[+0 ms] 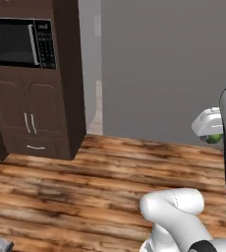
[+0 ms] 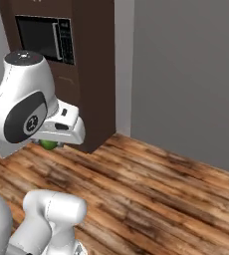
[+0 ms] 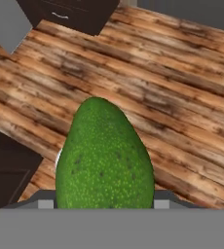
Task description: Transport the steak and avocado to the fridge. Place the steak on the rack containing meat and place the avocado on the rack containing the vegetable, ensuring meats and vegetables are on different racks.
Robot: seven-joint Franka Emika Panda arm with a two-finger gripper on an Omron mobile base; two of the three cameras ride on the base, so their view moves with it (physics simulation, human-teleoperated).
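My pincer [image 3: 104, 202] is clamped on the avocado [image 3: 104, 160], which stands up between the two tips above the wooden floor [image 3: 182, 97]. In the left base view the avocado [image 1: 214, 139] peeks out at 3 o'clock. The dark cabinet [image 1: 36, 118] with a microwave [image 1: 19, 42] stands at 10 o'clock.

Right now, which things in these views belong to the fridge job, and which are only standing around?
Job:
- avocado, held in the gripper

Not part of it:
- microwave
- dark brown cabinets
- wooden floor
- grey wall
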